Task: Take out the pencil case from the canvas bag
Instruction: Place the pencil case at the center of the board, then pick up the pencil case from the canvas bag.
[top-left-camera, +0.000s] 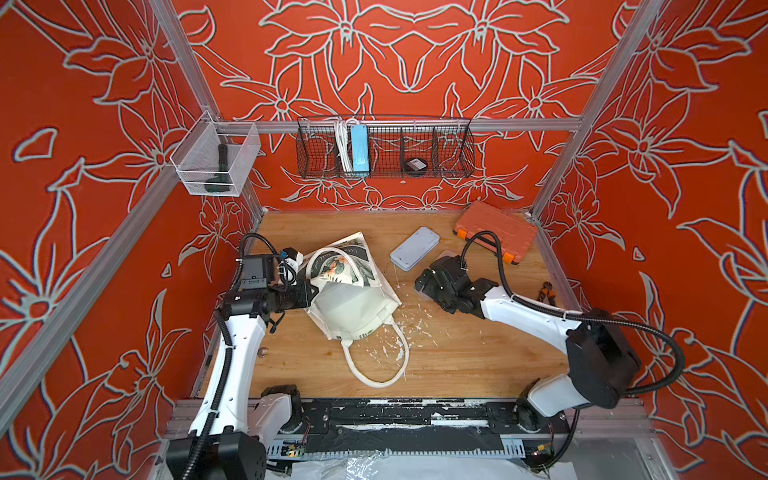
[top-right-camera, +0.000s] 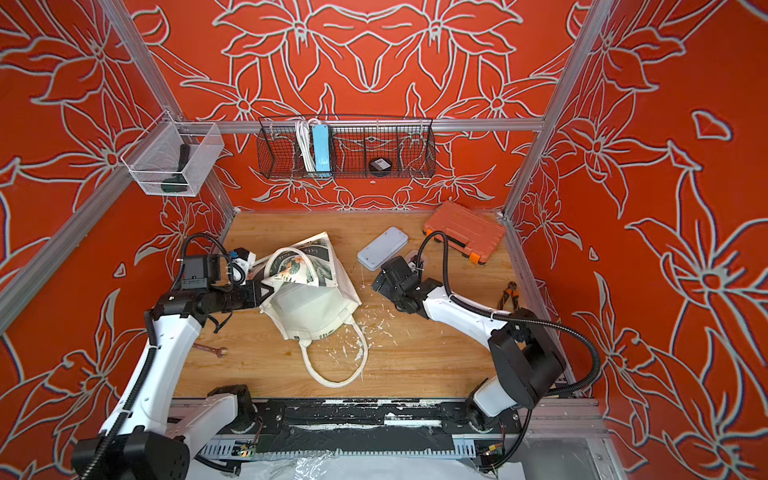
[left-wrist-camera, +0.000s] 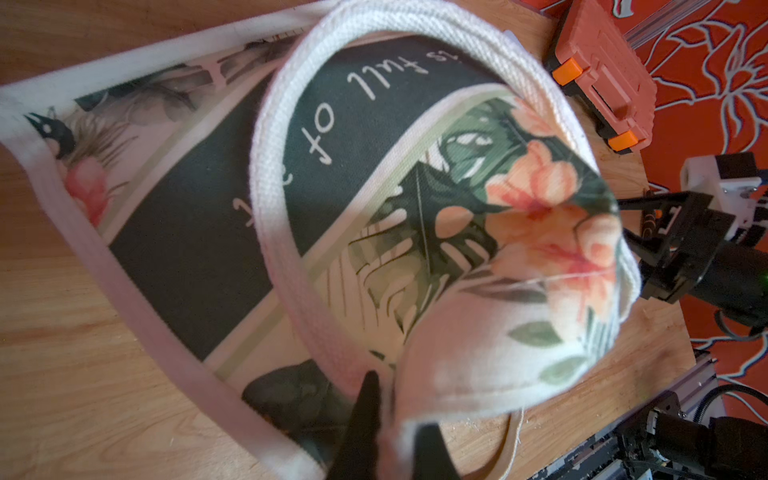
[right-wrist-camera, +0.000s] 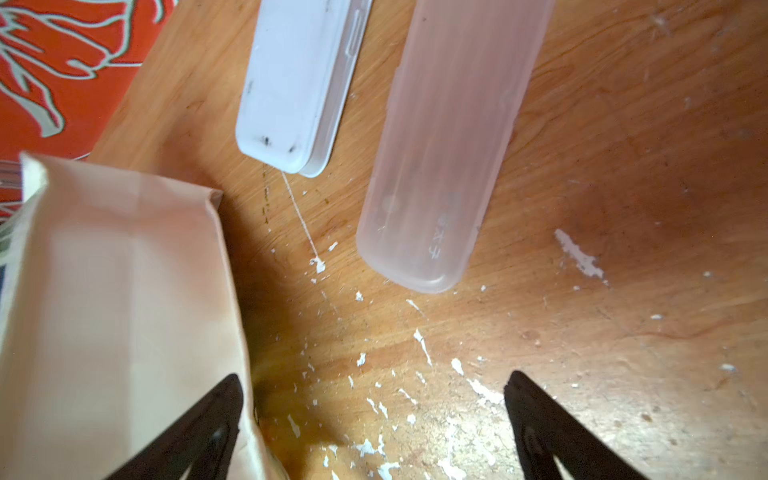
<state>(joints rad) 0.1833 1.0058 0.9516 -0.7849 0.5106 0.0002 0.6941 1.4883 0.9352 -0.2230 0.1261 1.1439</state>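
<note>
Table (top-left-camera: 457, 353): wooden, flecked with white.
Your left tool (top-left-camera: 309, 292): clamped on the canvas bag (top-left-camera: 353, 307) rim.
Your right tool (right-wrist-camera: 374, 380): jaws apart, empty, near a translucent case (right-wrist-camera: 449, 145).

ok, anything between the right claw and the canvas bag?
Nothing visible. The open right claw hangs over the wooden tabletop right beside the cream canvas bag. The pale blue plastic case and translucent pink case lie beyond it, not between. The left claw is shut on the bag's cloth.

Red floral walls (top-left-camera: 685, 208), alu frame (top-left-camera: 519, 124), wire basket (top-left-camera: 453, 153), wood tabletop (top-left-camera: 478, 361) w/ white flecks.
</note>
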